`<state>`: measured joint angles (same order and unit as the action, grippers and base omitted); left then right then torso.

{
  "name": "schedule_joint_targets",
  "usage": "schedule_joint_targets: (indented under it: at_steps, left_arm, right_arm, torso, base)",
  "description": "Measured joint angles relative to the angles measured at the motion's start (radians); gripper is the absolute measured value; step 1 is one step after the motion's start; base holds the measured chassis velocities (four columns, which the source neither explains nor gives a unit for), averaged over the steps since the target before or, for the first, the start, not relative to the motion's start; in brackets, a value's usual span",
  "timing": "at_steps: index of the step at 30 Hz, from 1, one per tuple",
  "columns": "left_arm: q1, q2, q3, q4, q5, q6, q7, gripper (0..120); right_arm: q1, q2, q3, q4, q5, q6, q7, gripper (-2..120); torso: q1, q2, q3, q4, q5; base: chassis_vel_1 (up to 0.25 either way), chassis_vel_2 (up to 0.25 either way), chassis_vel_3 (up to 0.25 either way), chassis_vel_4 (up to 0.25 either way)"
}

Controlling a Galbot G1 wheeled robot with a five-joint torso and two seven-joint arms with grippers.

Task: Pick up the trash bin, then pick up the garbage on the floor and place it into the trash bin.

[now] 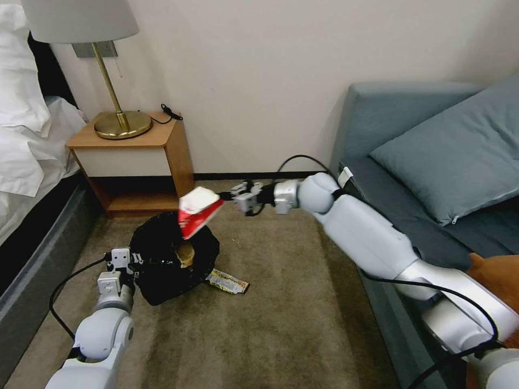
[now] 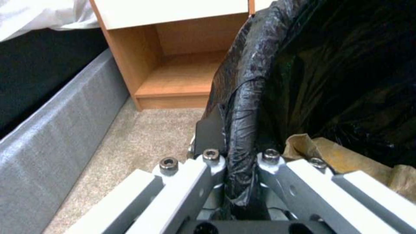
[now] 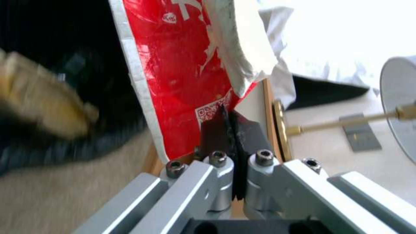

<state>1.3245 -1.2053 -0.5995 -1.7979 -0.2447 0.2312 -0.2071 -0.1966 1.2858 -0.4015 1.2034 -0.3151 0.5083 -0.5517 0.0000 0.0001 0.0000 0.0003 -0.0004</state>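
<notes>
Item 1, trash bin [image 1: 173, 259]: black, bag-lined, tilted, at about 7 o'clock from the head view's centre on the carpet side; my left tool [image 1: 121, 259] is clamped on its rim at the bin's 9 o'clock, the liner pinched between the fingers in the left wrist view. Item 2, red-white packet [image 1: 197, 212]: held by one corner in my right tool [image 1: 227, 197], closed on it, hanging over the bin's mouth at its 1 o'clock edge. Item 3, crumpled brown paper [image 1: 186, 254]: already inside the bin. Item 4, yellow flat snack wrapper [image 1: 228, 281]: on the floor, just beside the bin at its 4 o'clock. Item 5, the bottle: unaccounted for; it may be in the bin, I cannot tell. Handling note: I judge the packet sits near the rim rather than over the middle, so I would carry it further toward 7 o'clock before releasing, keeping the left grip firm so the bin stays tilted toward it.
</notes>
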Motion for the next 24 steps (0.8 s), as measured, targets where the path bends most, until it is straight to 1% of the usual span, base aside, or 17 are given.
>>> schedule_joint_targets:
  at_steps: [4, 18, 20, 22, 24]
  left_arm:
    - [-0.007, -0.004, 0.002, -0.002, 0.002, 0.004, -0.004, 1]
    - [0.006, -0.01, 0.002, -0.006, 0.004, 0.004, -0.006, 1]
    - [0.006, -0.011, 0.002, -0.008, 0.004, 0.003, -0.006, 1]
    - [0.006, -0.011, 0.002, -0.009, 0.004, 0.003, -0.006, 1]
    - [0.007, -0.01, 0.001, -0.012, 0.003, 0.003, -0.007, 1]
  right_arm:
    - [-0.016, 0.03, -0.026, -0.024, -0.009, -0.004, 0.023, 0]
    - [-0.07, 0.071, -0.059, -0.108, -0.064, 0.023, 0.061, 0]
    - [-0.08, 0.092, -0.06, -0.144, -0.106, 0.048, 0.095, 0]
    - [-0.08, 0.094, -0.06, -0.147, -0.109, 0.05, 0.101, 0]
    - [-0.086, 0.1, -0.073, -0.151, -0.114, 0.052, 0.131, 0]
  torso:
    - [0.0, 0.0, 0.0, -0.0002, 0.0002]
    - [0.0, 0.0, 0.0, -0.0003, 0.0003]
    - [0.0, 0.0, 0.0, -0.0002, 0.0003]
    - [0.0, 0.0, 0.0, -0.0002, 0.0003]
    - [0.0, 0.0, 0.0, -0.0003, 0.0003]
  base:
    - [0.0, 0.0, 0.0, 0.0]
    - [0.0, 0.0, 0.0, 0.0]
    - [0.0, 0.0, 0.0, 0.0]
    - [0.0, 0.0, 0.0, 0.0]
    - [0.0, 0.0, 0.0, 0.0]
